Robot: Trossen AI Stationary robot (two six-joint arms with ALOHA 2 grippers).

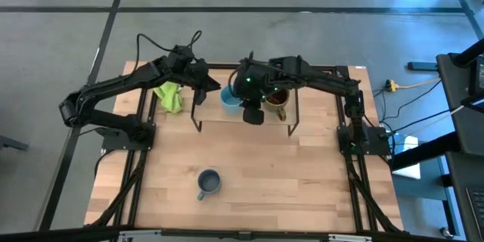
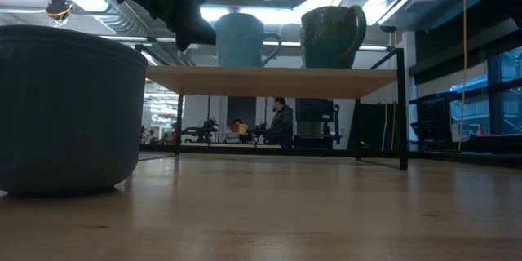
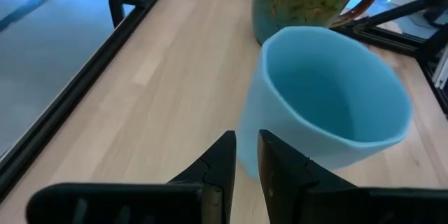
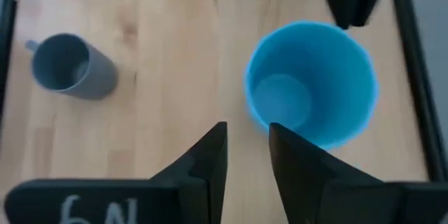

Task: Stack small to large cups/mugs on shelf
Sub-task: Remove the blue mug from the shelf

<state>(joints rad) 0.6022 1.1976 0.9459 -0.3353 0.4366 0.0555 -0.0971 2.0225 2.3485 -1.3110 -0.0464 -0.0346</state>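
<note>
A: Status. Sky-blue mug [image 1: 229,98] and brown-olive mug [image 1: 276,103] both upright on the shelf [image 1: 227,115], side by side, near but apart in the low view. Grey-blue mug [image 1: 208,182] alone on the tabletop [image 1: 257,189], well apart from both claws.

B: Claws?

A: Left gripper [image 3: 245,155] just beside the sky-blue mug, at its outer wall, fingers nearly together with only a thin gap, gripping nothing. Right gripper [image 4: 247,155] hangs above the same mug, looking down into it; fingers narrowly parted, empty. The mug's rim sits just ahead of its fingertips.

B: Handle of the sky-blue one?

A: Points toward the brown-olive mug in the low view. Not visible from either wrist.

B: Risks?

A: My read: two claws crowd one mug on a narrow board. If the left gripper pushes sideways, the sky-blue mug slides into the brown-olive mug or off the shelf edge. If the right gripper descends with fingers this narrow, a fingertip could land on the rim and tip the mug. The arms could also clip each other.

B: Stacking?

A: Not yet begun, judging by three separate mugs.
</note>
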